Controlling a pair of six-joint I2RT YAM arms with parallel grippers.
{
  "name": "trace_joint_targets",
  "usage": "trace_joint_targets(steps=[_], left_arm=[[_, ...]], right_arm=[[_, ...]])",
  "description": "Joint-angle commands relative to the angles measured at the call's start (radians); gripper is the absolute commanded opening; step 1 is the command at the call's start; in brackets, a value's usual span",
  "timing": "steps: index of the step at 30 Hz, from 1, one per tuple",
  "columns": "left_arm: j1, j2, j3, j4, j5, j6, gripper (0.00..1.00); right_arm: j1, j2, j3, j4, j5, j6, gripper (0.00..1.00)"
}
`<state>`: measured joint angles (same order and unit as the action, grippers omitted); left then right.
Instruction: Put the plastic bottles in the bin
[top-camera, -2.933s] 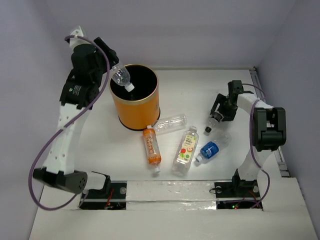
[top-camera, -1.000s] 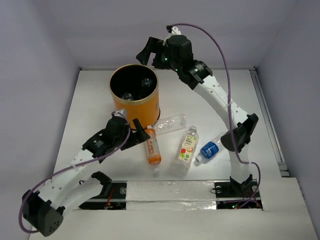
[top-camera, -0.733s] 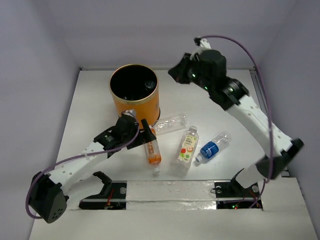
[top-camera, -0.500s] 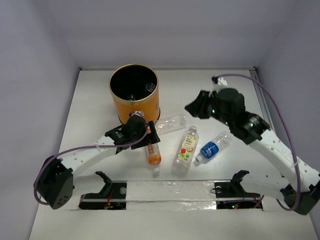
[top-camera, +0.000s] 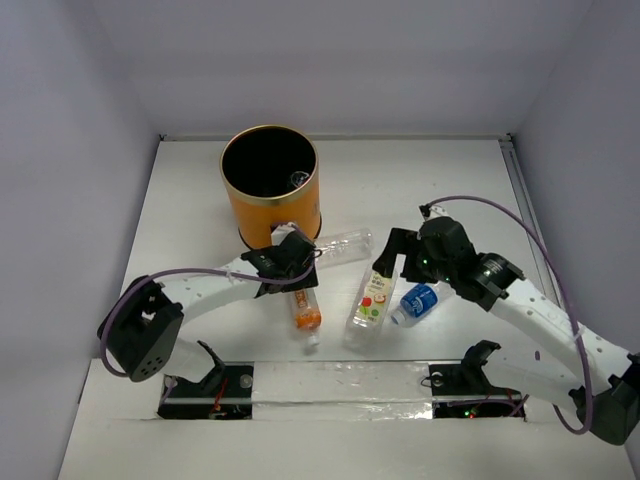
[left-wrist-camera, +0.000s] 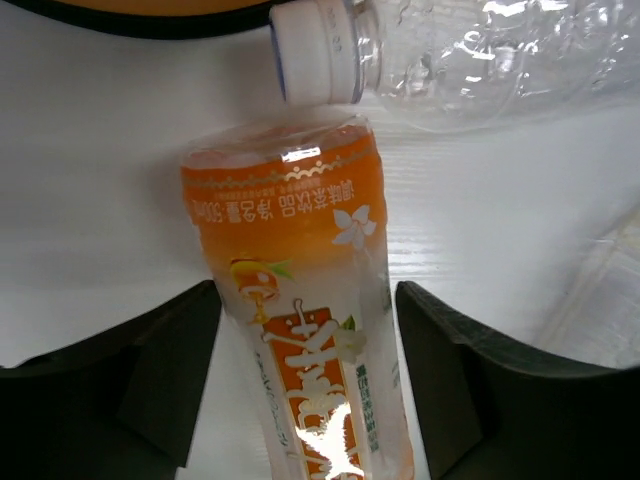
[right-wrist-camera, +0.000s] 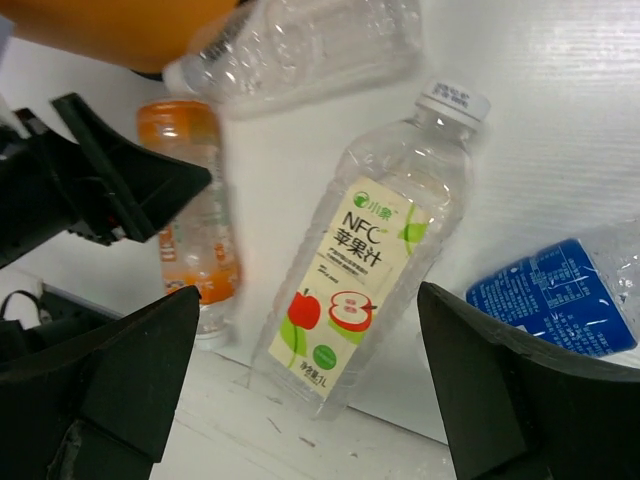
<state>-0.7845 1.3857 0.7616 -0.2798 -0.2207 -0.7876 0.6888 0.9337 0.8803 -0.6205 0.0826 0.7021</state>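
Both gape open. The left pincer (left-wrist-camera: 305, 385) straddles the orange bottle (left-wrist-camera: 295, 280), seemingly without touching it, and the right pincer (right-wrist-camera: 315, 390) hovers over the fruit-labelled bottle (right-wrist-camera: 365, 270). These lie mid-frame on the surface (top-camera: 450, 180), below the bin (top-camera: 272, 212). This looks like the grasping step. Next, each should close, lift and carry binward.

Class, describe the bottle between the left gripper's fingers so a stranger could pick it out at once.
Find the big orange bin; just in front of it, toward the arms, four bottles lie flat. The orange bottle is the leftmost, between the open fingers of the left gripper. Only it is orange: the clear bottle beside it is unlabelled, the fruit-labelled bottle white-labelled.
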Motion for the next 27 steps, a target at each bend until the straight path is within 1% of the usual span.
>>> trace_joint_targets(steps=[1, 2, 5, 7, 8, 12, 15, 16, 18, 19, 21, 22, 23, 24, 25, 26, 27], left_arm=[[-0.019, 0.006, 0.01, 0.001, -0.055, -0.015, 0.63], [-0.019, -0.008, 0.01, 0.001, -0.055, -0.019, 0.57], [-0.041, -0.068, 0.001, -0.036, -0.054, -0.05, 0.5], [-0.067, -0.111, 0.019, -0.085, -0.057, -0.068, 0.48], [-0.091, -0.16, 0.03, -0.107, -0.057, -0.074, 0.46], [-0.173, -0.281, 0.113, -0.202, -0.06, -0.119, 0.45], [-0.235, -0.333, 0.235, -0.28, -0.092, -0.148, 0.44], [-0.245, -0.336, 0.308, -0.32, -0.12, -0.15, 0.44], [-0.257, -0.34, 0.387, -0.355, -0.146, -0.145, 0.44], [-0.257, -0.338, 0.463, -0.383, -0.175, -0.138, 0.44], [-0.257, -0.329, 0.543, -0.404, -0.21, -0.09, 0.44], [-0.257, -0.323, 0.633, -0.432, -0.238, -0.07, 0.44], [-0.257, -0.303, 0.683, -0.447, -0.299, -0.047, 0.44], [-0.257, -0.289, 0.732, -0.458, -0.331, 0.008, 0.44], [-0.257, -0.274, 0.828, -0.476, -0.4, 0.04, 0.44], [-0.243, -0.237, 0.878, -0.484, -0.426, 0.072, 0.44], [-0.227, -0.216, 0.925, -0.49, -0.443, 0.144, 0.44]], right_arm=[[0.003, 0.04, -0.032, 0.001, 0.002, 0.027, 0.96], [0.003, 0.046, -0.046, 0.01, -0.003, 0.031, 0.97], [0.003, 0.077, -0.06, 0.015, -0.014, 0.031, 1.0], [0.003, 0.106, -0.058, 0.004, 0.003, 0.027, 1.0], [0.003, 0.114, -0.055, -0.002, 0.003, 0.023, 1.0], [0.003, 0.139, -0.046, 0.01, -0.01, 0.023, 1.0], [0.003, 0.184, -0.034, 0.004, -0.001, 0.025, 1.0], [0.003, 0.194, -0.032, 0.005, -0.007, 0.025, 1.0], [0.003, 0.217, -0.035, 0.018, -0.018, 0.027, 1.0], [0.003, 0.221, -0.035, 0.022, -0.027, 0.028, 1.0], [0.003, 0.243, -0.03, 0.03, -0.033, 0.03, 1.0], [0.003, 0.254, -0.027, 0.031, -0.04, 0.028, 1.0], [0.003, 0.261, -0.023, 0.033, -0.041, 0.03, 1.0], [0.003, 0.267, -0.02, 0.038, -0.044, 0.028, 1.0], [0.003, 0.275, -0.018, 0.044, -0.056, 0.03, 1.0], [0.003, 0.277, -0.015, 0.053, -0.063, 0.031, 1.0], [0.003, 0.277, -0.012, 0.062, -0.072, 0.036, 1.0]])
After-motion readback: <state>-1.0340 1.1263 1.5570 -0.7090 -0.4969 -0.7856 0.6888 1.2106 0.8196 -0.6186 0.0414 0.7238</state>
